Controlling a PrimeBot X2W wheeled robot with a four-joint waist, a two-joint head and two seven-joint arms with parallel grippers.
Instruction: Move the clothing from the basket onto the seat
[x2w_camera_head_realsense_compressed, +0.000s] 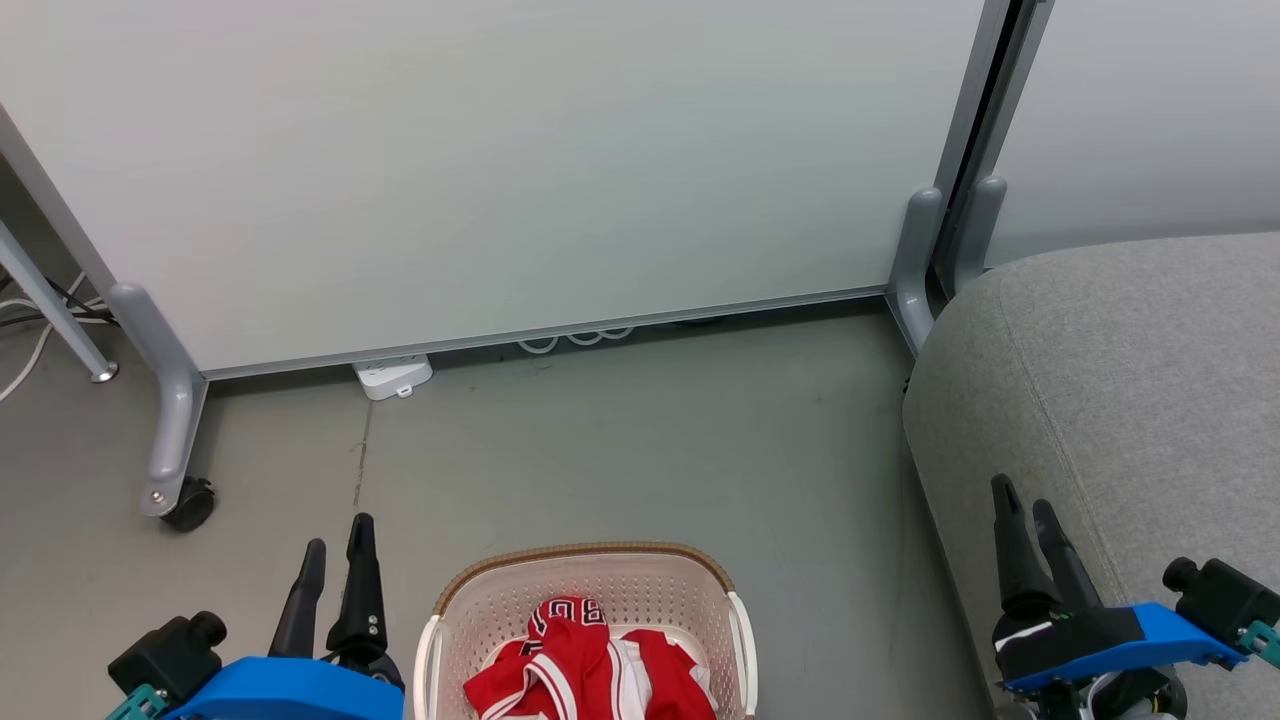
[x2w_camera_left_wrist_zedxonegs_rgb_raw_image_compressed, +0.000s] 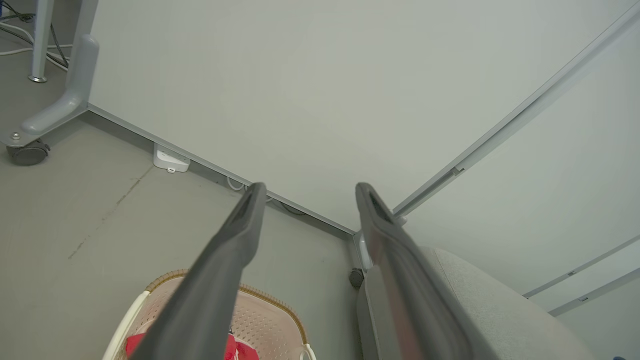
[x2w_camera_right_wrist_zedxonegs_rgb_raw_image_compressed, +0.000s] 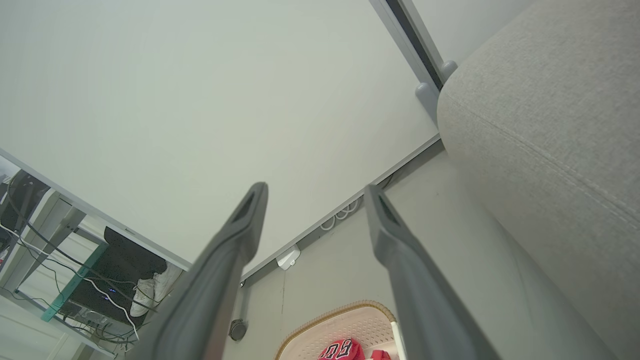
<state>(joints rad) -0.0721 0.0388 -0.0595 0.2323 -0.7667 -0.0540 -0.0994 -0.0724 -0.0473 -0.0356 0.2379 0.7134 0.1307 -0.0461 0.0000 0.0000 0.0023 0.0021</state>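
Observation:
The cream basket (x2w_camera_head_realsense_compressed: 590, 552) with its brown rim stands on the floor at the bottom centre of the head view. Inside lies the red clothing (x2w_camera_head_realsense_compressed: 585, 660) with white trim, white numerals on top. My left gripper (x2w_camera_head_realsense_compressed: 338, 533) hovers open and empty just left of the basket. My right gripper (x2w_camera_head_realsense_compressed: 1020, 495) is open and empty over the front edge of the grey seat (x2w_camera_head_realsense_compressed: 1150, 380) at the right. In the left wrist view, the left gripper (x2w_camera_left_wrist_zedxonegs_rgb_raw_image_compressed: 311, 187) points past the basket (x2w_camera_left_wrist_zedxonegs_rgb_raw_image_compressed: 265, 320) and clothing (x2w_camera_left_wrist_zedxonegs_rgb_raw_image_compressed: 242, 350) toward the white partition panel. The right gripper (x2w_camera_right_wrist_zedxonegs_rgb_raw_image_compressed: 315, 187) looks over basket (x2w_camera_right_wrist_zedxonegs_rgb_raw_image_compressed: 350, 320), clothing (x2w_camera_right_wrist_zedxonegs_rgb_raw_image_compressed: 340, 348) and seat (x2w_camera_right_wrist_zedxonegs_rgb_raw_image_compressed: 550, 125).
A white partition panel (x2w_camera_head_realsense_compressed: 500, 160) stands behind on grey feet (x2w_camera_head_realsense_compressed: 170, 420) with a caster (x2w_camera_head_realsense_compressed: 190, 503). A white power strip (x2w_camera_head_realsense_compressed: 392, 375) and cables lie at its base. A table leg (x2w_camera_head_realsense_compressed: 60, 320) is far left. A person's white shoes (x2w_camera_right_wrist_zedxonegs_rgb_raw_image_compressed: 150, 290) show beyond the panel.

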